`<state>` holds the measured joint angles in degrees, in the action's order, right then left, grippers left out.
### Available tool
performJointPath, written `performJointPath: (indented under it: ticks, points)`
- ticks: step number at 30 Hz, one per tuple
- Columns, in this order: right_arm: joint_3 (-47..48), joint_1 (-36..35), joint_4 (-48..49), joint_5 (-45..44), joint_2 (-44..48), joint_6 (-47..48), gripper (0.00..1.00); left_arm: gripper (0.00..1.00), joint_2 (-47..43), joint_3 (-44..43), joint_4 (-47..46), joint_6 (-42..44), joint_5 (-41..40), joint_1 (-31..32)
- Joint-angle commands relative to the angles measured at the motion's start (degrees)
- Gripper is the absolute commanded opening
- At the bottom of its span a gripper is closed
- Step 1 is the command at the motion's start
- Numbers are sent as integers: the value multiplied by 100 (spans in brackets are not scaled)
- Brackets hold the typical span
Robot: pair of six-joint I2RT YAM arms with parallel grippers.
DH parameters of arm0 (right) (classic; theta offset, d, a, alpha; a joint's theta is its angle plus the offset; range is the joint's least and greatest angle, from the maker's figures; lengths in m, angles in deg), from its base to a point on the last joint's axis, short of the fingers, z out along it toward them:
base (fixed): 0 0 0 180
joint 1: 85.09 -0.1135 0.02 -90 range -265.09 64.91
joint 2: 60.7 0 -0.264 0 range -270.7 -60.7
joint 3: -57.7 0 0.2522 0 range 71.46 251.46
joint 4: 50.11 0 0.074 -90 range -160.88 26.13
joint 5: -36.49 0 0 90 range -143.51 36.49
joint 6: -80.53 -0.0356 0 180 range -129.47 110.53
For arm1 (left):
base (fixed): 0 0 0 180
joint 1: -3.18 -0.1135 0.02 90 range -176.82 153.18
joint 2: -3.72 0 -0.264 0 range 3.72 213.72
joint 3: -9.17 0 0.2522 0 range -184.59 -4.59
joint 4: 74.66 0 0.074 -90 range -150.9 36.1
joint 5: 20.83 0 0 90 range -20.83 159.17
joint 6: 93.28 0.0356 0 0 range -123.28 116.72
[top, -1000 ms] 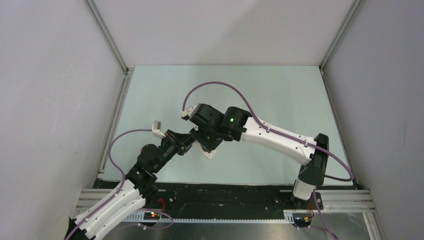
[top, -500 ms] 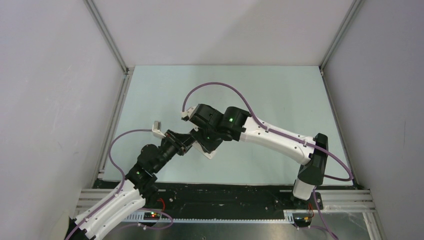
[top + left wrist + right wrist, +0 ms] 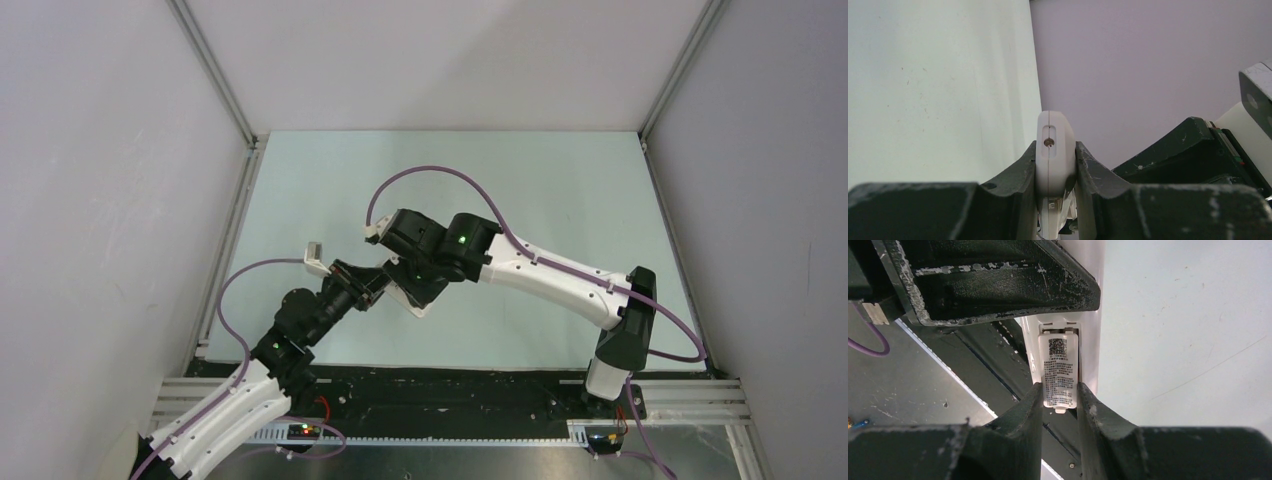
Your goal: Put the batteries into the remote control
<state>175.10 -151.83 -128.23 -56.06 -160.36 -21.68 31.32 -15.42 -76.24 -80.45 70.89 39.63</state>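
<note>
My left gripper (image 3: pixel 1055 170) is shut on the white remote control (image 3: pixel 1054 150) and holds it edge-on above the table. In the top view only a white corner of the remote (image 3: pixel 421 308) shows below the two wrists. My right gripper (image 3: pixel 1060 395) is shut on a small pale cover plate (image 3: pixel 1058 372) with a printed label. The plate lies against the recess in the remote's white back (image 3: pixel 1091 360). The left gripper's dark finger (image 3: pixel 998 280) crosses the top of the right wrist view. The batteries are not in view.
Both wrists meet over the pale green table (image 3: pixel 520 190), left of its middle. A purple cable (image 3: pixel 440 172) arches over the right wrist. White walls enclose the table on three sides. A black rail (image 3: pixel 450 385) runs along the near edge.
The right wrist has edged very slightly to the right. Both grips are unchanged.
</note>
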Motion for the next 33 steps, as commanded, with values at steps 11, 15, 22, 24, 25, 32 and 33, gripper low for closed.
performJointPath:
  ticks: [11, 15, 22, 24, 25, 32, 33]
  points:
    - [383, 21, -75, 63, -140, 112, 17, 8, -79, 0, -314, -64, 21, -22]
    - [508, 38, -108, 87, -218, 158, 17, 8, -104, 4, -321, -54, 24, -22]
    - [605, 79, -138, 136, -309, 191, 17, 8, -231, -1, -327, 34, 37, -16]
    - [605, 94, -138, 131, -327, 209, 17, 8, -244, -6, -327, 53, 58, -17]
    - [614, 98, -138, 107, -333, 221, 18, 8, -250, -13, -329, 48, 70, -20]
    - [688, 96, -200, -7, -407, 283, 29, 8, -288, -25, -358, -35, 118, -30]
    - [716, 98, -209, -28, -430, 287, 30, 8, -287, -22, -359, -48, 121, -23]
